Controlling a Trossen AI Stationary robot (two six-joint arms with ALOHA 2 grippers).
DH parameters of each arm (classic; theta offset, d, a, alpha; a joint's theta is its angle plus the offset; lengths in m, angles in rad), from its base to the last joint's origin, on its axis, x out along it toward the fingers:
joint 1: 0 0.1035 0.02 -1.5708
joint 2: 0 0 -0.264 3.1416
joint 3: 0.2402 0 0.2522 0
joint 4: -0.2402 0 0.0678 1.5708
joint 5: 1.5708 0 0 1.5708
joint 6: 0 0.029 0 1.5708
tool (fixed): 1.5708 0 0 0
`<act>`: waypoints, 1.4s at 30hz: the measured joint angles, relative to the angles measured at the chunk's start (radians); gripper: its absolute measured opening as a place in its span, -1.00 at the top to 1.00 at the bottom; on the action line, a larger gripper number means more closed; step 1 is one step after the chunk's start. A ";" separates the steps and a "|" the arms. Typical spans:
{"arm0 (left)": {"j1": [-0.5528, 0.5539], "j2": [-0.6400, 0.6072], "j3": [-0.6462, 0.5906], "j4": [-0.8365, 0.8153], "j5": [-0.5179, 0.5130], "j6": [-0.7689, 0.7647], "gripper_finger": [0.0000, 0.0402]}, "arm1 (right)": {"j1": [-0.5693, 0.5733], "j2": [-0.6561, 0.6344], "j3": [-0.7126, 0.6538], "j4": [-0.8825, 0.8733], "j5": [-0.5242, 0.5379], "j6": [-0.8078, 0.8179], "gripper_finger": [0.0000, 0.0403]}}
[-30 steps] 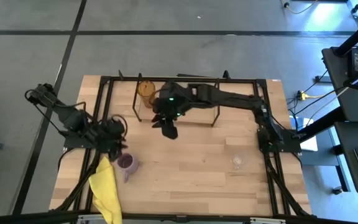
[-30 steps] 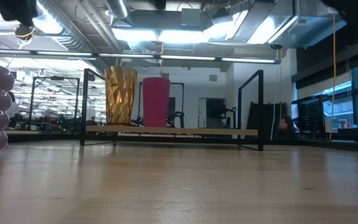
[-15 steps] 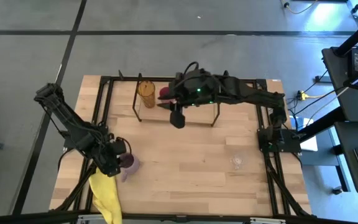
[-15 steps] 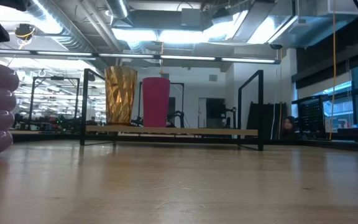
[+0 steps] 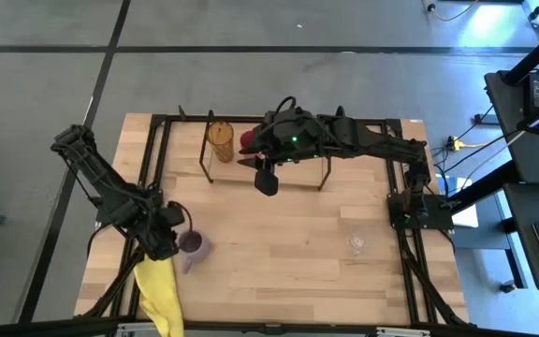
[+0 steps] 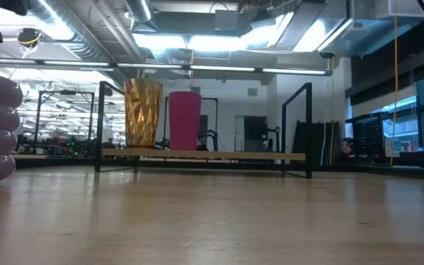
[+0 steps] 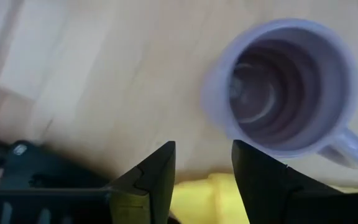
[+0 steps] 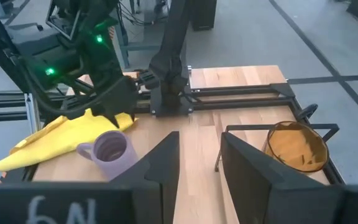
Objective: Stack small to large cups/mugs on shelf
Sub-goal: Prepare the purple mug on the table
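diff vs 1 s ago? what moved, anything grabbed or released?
The right pincer drew back from the table's middle toward the shelf, open and empty. The left pincer moved down beside the purple mug, open around nothing yet. Nothing was grabbed or released. The amber tumbler and red cup stayed on the shelf; the clear glass and yellow cloth did not move.

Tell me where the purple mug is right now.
In the high view the purple mug stands on the table's front-left part, just beside the yellow cloth, with the open left gripper hovering right next to it.
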 joint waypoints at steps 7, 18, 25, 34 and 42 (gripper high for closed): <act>-0.018 0.000 0.000 0.030 -0.080 -0.063 0.24 | -0.009 0.000 0.000 -0.004 0.000 -0.001 0.41; -0.018 0.000 -0.054 0.103 -0.077 -0.114 0.10 | -0.027 0.000 0.000 -0.012 0.001 -0.005 0.41; -0.018 0.000 -0.114 0.152 -0.075 -0.171 0.06 | -0.030 0.000 -0.001 -0.053 0.001 -0.005 0.41; -0.017 0.000 -0.208 0.279 -0.005 -0.189 0.12 | -0.034 0.000 -0.001 -0.053 0.000 -0.004 0.41; -0.004 0.000 -0.184 0.312 -0.118 -0.186 0.55 | -0.069 0.000 -0.001 -0.036 -0.087 0.071 0.41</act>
